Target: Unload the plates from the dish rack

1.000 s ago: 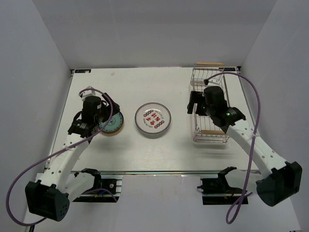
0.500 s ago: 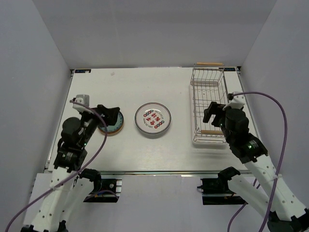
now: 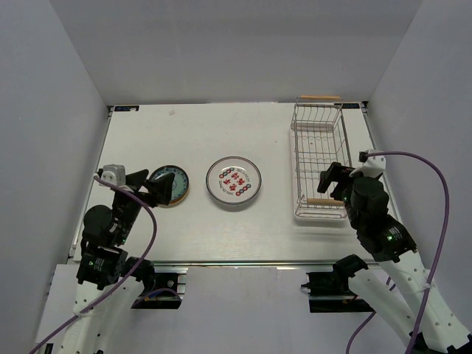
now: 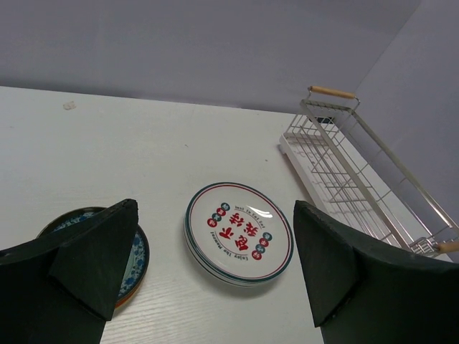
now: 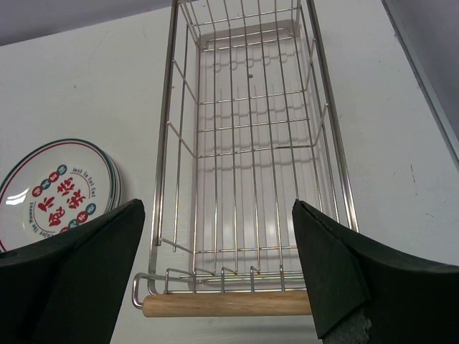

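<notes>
The dish rack stands at the right with no plates in it; it shows in the right wrist view and the left wrist view. A white plate with red marks lies flat mid-table, seemingly on a second white plate; its edge shows in the right wrist view. A dark teal plate lies on an orange-red plate at the left. My left gripper is open and empty, near the teal plate. My right gripper is open and empty above the rack's near handle.
The rack's other wooden handle is at its far end. White walls close in the table on the left, right and back. Purple cables loop from both arms.
Both arms have risen. The right gripper left the rack's side; the left gripper backed off the teal plate. Plates and rack have not moved.
</notes>
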`<state>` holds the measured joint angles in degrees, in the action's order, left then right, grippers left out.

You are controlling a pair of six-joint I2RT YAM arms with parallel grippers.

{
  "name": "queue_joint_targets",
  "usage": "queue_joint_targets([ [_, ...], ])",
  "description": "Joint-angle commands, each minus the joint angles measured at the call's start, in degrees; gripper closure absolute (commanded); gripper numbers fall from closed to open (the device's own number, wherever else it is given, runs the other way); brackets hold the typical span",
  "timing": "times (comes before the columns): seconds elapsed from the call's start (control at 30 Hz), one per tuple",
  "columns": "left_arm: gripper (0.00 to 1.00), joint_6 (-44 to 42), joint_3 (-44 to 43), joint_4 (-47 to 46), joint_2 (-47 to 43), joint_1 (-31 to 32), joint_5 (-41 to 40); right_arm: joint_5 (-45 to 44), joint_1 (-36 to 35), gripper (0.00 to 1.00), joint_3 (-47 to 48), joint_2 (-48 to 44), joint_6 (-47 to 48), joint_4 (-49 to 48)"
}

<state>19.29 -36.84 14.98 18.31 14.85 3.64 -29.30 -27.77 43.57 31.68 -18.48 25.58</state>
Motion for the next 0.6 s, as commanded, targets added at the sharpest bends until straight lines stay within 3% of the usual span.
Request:
queue_joint_targets([
  [0.0, 0.02, -0.6, 0.2, 0.4, 0.2, 0.1, -0.9, -1.8, 0.0, 0.11, 0.4, 0.6, -0.5, -0.8],
  [0.57, 0.02, 0.6, 0.8, 0.6, 0.2, 0.1, -2.1, -0.8, -0.1, 0.11, 0.3, 1.3, -0.3, -1.0],
])
